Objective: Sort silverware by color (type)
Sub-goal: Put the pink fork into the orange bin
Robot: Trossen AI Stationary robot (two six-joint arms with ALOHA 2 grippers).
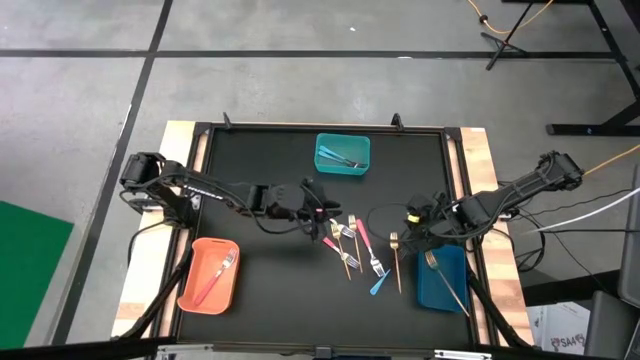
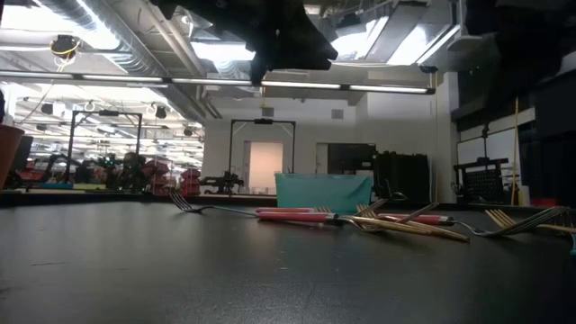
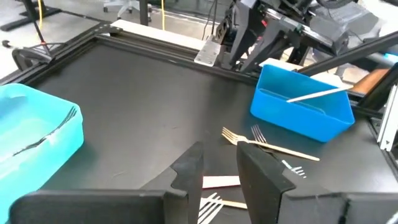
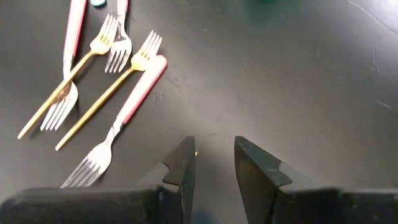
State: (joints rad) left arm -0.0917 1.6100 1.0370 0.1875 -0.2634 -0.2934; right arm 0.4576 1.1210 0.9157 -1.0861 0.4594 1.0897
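Note:
Several forks with pink, gold and light-blue handles (image 1: pixel 352 245) lie loose on the black table top, and also show in the low view (image 2: pixel 360 218). My left gripper (image 1: pixel 318 208) is open and empty, hovering just left of the pile; its fingers (image 3: pixel 189 168) stand above a pink handle (image 3: pixel 219 182) and gold forks (image 3: pixel 267 146). My right gripper (image 1: pixel 412 222) is open and empty, just right of the pile, above bare table (image 4: pixel 214 155), with pink and gold forks (image 4: pixel 112 81) ahead of it.
A teal bin (image 1: pixel 342 153) with utensils stands at the far middle. An orange bin (image 1: pixel 208 275) with a pink fork stands at the near left. A blue bin (image 1: pixel 442 277) with a gold fork stands at the near right. The wooden table edges (image 1: pixel 478 150) frame the black mat.

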